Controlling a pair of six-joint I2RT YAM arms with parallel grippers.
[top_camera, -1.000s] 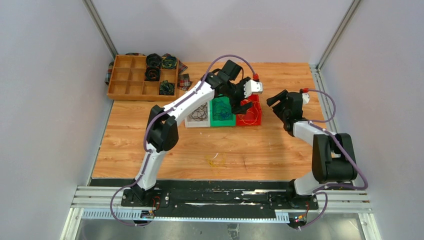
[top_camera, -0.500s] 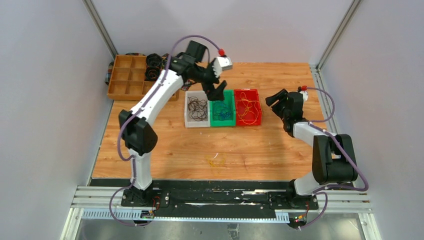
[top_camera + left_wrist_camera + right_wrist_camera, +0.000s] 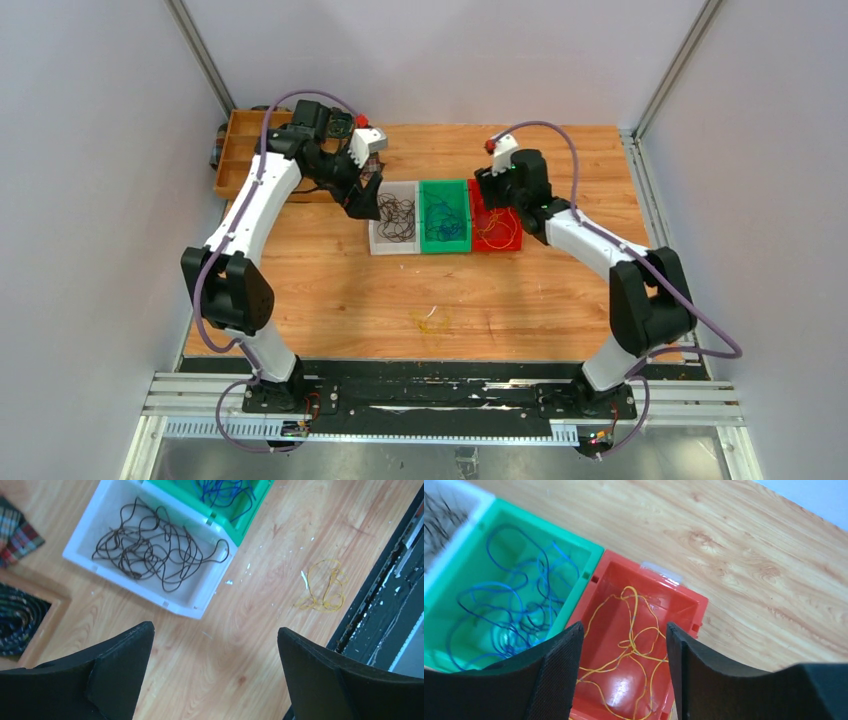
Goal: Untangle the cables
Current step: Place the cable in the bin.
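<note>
Three bins stand side by side mid-table. The white bin (image 3: 375, 228) holds dark brown cables (image 3: 150, 550). The green bin (image 3: 549, 525) holds blue cables (image 3: 499, 610). The red bin (image 3: 614, 580) holds yellow-orange cables (image 3: 634, 640). A small loose yellow cable (image 3: 432, 320) lies on the table near the front and also shows in the left wrist view (image 3: 325, 585). My left gripper (image 3: 362, 200) is open and empty, above the table just left of the white bin. My right gripper (image 3: 497, 195) is open and empty, above the red bin.
A wooden compartment tray (image 3: 240, 165) with dark coiled cables stands at the back left, with plaid cloth (image 3: 17, 530) beside it. A black rail (image 3: 430, 385) runs along the table's near edge. Grey walls close in the left and right sides.
My left arm has swung left from over the red and green bins to beside the white bin. My right arm has moved left from the table's right side to over the red bin.
</note>
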